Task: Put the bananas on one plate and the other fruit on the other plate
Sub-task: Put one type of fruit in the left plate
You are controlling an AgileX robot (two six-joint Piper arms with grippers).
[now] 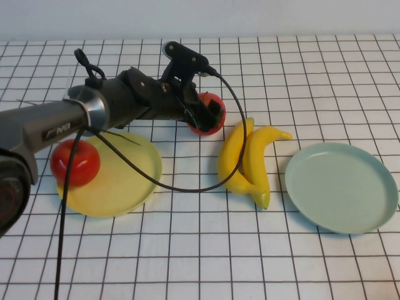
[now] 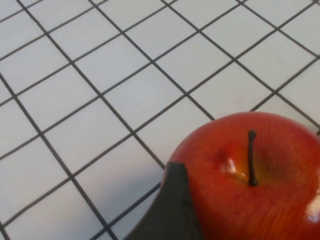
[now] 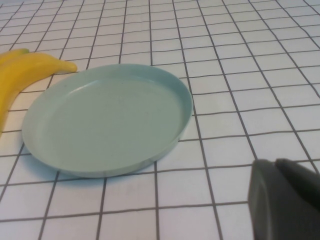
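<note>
Looking down from the high camera, I see the gridded white counter (image 1: 200,262) filling the view. My left arm (image 1: 94,112) reaches in from nine o'clock toward the centre. At four o'clock lies the pale green-blue plate (image 1: 341,185), bare; my right wrist camera shows the same plate (image 3: 107,120) with a banana tip just beside its rim. At eight o'clock sits the pale yellow plate (image 1: 119,181), with one red apple (image 1: 75,162) resting on its nine o'clock edge. Near the centre the two bananas (image 1: 247,162) lie on the counter, touching and partly overlapping, between the two plates.

The second red apple (image 1: 206,114) stands on the counter at about twelve o'clock from centre, just beside the bananas. My left hand (image 1: 209,112) is around it, fingers set apart on either side; whether they are pressing on it I cannot tell. The left wrist camera shows that apple (image 2: 250,175) upright, stem up, with one dark fingertip (image 2: 172,210) against its side.

My right hand (image 3: 285,200) hangs near the green-blue plate, fingers together, holding nothing.
</note>
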